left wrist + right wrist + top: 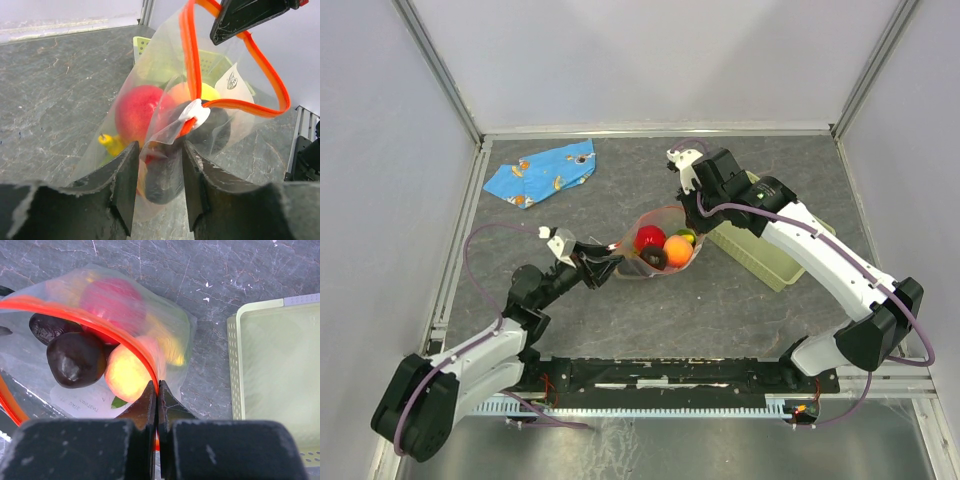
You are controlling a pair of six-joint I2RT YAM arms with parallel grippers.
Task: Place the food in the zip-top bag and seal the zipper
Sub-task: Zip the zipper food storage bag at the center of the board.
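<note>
The clear zip-top bag [663, 268] lies mid-table with its mouth standing open. Inside are a red round fruit [649, 238], an orange peach [678, 247] and a dark eggplant [653, 258]. The left wrist view shows the red fruit [137, 107], a yellow banana [111, 143] and the eggplant [165, 175] through the plastic, and the red-orange zipper [192, 50] curving in a loop. My left gripper [610, 267] [160, 155] is open, with a fold of the bag's corner between its fingers. My right gripper [694, 224] [157, 390] is shut on the zipper [100, 322] at the bag's right edge.
A pale green plastic basket [765, 245] [280, 370] stands just right of the bag, under the right arm. A blue cloth with orange prints [542, 170] lies at the back left. Metal frame rails edge the table.
</note>
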